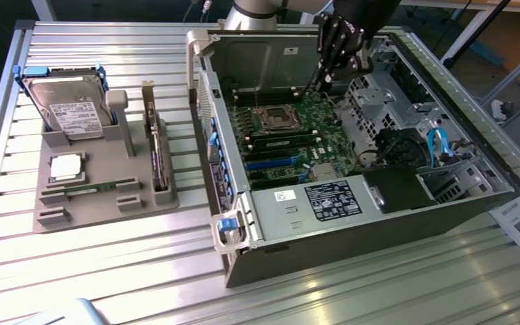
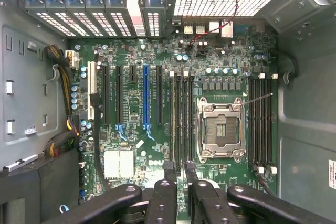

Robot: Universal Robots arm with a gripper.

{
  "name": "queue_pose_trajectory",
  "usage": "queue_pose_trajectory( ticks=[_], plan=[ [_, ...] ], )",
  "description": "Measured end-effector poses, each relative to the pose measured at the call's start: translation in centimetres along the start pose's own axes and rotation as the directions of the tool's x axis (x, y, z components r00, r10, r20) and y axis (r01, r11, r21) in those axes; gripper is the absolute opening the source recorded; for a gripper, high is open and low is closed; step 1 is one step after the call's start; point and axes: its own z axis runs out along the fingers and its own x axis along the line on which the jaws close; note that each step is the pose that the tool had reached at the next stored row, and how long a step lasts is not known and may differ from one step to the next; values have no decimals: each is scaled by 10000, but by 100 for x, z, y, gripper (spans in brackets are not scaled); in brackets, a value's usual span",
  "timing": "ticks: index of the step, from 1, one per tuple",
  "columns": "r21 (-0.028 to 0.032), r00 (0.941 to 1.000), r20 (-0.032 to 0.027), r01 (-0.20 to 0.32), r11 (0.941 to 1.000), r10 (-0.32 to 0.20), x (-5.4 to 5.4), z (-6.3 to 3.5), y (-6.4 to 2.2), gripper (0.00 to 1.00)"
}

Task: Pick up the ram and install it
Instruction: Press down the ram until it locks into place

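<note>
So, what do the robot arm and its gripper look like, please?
The arm is a smooth, round tube of light grey metal. The gripper is matte black, built of flat linkage bars joined by round pivot pins. Its two fingers are narrow black bars with squared tips.

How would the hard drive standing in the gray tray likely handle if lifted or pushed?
The hard drive looks like a rigid metal-cased block, so it is probably stiff and heavy for its size. It stands leaning in a slot of the gray tray, so a push near its top might tip it. Its smooth casing may be slippery.
</note>
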Motion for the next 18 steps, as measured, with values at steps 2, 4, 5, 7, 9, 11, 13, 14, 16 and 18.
queue_pose_trajectory(
  ticks=[2, 4, 5, 7, 9, 11, 13, 14, 16, 18],
  plan=[
    [0, 10000, 0, 0, 10000, 0, 0, 0, 0, 20],
    [0, 10000, 0, 0, 10000, 0, 0, 0, 0, 20],
    [0, 10000, 1, 0, 10000, 0, 0, 0, 0, 20],
    [0, 10000, 0, 0, 10000, 0, 0, 0, 0, 20],
    [0, 10000, 0, 0, 10000, 0, 0, 0, 0, 12],
    [0, 10000, 0, 0, 10000, 0, 0, 0, 0, 10],
    [0, 10000, 1, 0, 10000, 0, 0, 0, 0, 10],
    [0, 10000, 1, 1, 10000, -1, 0, 0, 0, 10],
    [0, 10000, 0, 0, 10000, 0, 0, 0, 0, 10],
    [0, 10000, 0, 0, 10000, 0, 0, 0, 0, 10]
  ],
)
